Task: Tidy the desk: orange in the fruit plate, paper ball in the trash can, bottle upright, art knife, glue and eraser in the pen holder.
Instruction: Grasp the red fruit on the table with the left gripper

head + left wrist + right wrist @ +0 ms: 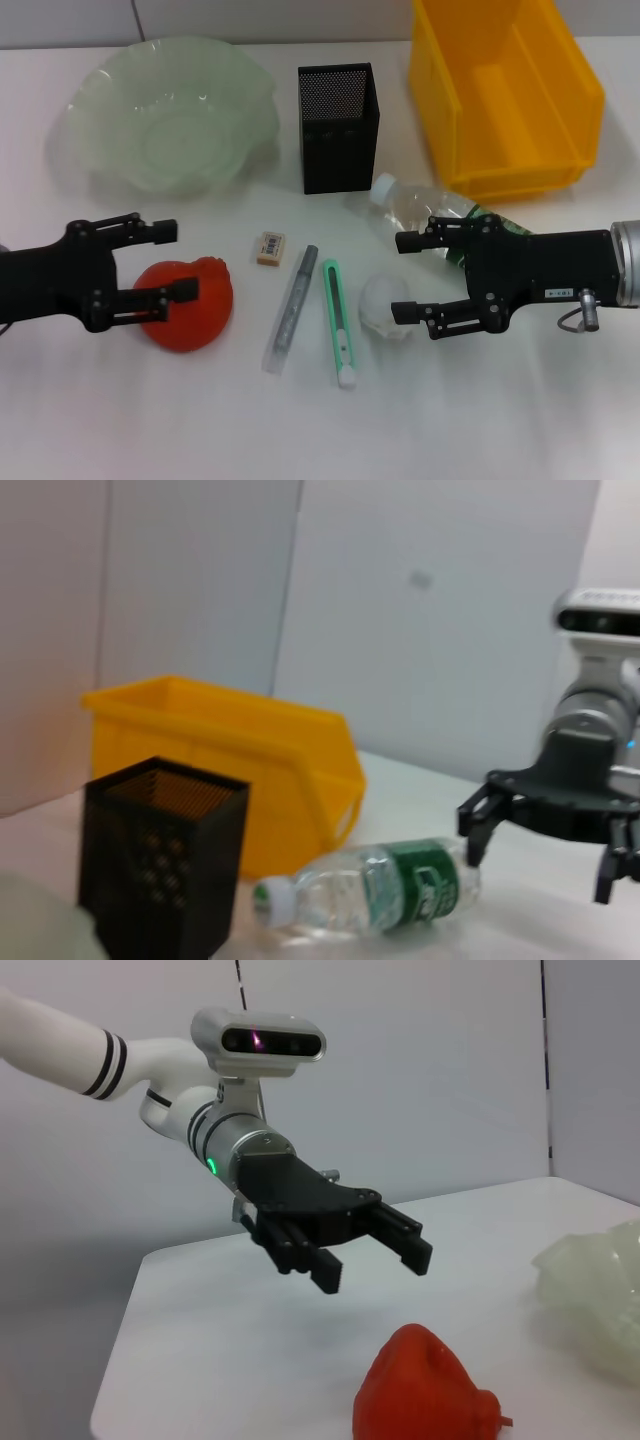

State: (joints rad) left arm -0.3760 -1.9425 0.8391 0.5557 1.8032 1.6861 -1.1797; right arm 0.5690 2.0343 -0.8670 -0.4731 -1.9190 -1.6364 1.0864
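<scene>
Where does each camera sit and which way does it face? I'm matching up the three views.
Head view: above, looking down at the desk; both grippers, left gripper and right gripper, show open.
Left wrist view: looks across at the lying bottle, the pen holder and the right gripper.
Right wrist view: looks across at the orange and the left gripper.
Shared: the head and left wrist views both show the bottle.

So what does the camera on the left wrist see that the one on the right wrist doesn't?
Only the left wrist view shows the yellow bin, the black mesh pen holder, the lying bottle and the right gripper, open above the bottle's far end. Only the right wrist view shows the orange and the left gripper, open above it. Both share the white table and the green plate.
</scene>
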